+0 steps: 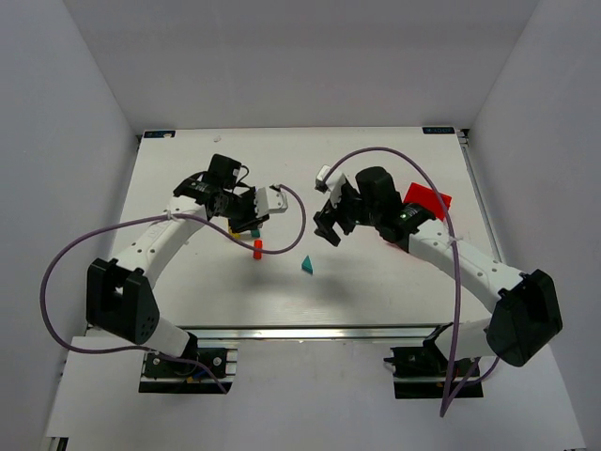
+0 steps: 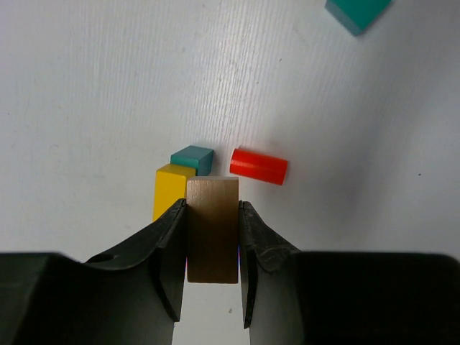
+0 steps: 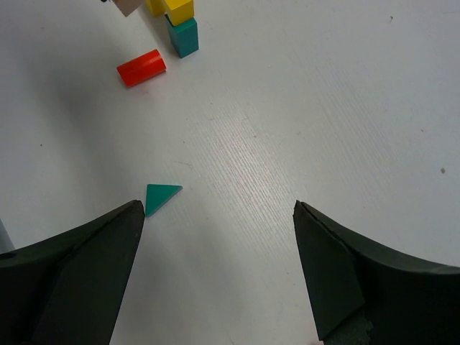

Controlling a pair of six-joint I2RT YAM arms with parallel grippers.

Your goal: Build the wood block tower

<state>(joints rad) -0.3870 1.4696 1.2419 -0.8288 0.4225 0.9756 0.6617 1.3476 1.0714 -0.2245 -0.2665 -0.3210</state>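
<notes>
Jaws of the left gripper (image 2: 213, 208) are clamped on a tan block (image 2: 213, 244), one finger on each side, as the left wrist view shows. This block hangs over the white table (image 2: 86, 86). Just beyond it stands a yellow block (image 2: 171, 190), and a teal cube (image 2: 194, 158) touches the yellow one at its far corner. A red cylinder (image 2: 259, 166) lies on its side near the cube, a little apart from it. A teal triangle (image 2: 357, 13) is at the top edge, well apart from the others.

From the right wrist, the right gripper (image 3: 217, 215) has its jaws wide apart, with nothing between them. The teal triangle lies flat just beside the left finger. Far behind are the red cylinder, the teal cube and the yellow block touching it.

From the top, both arms reach over the middle of the table. The left gripper is above the small group of blocks, and the red cylinder and teal triangle lie between the two arms. A red bin (image 1: 424, 201) sits behind the right arm.
</notes>
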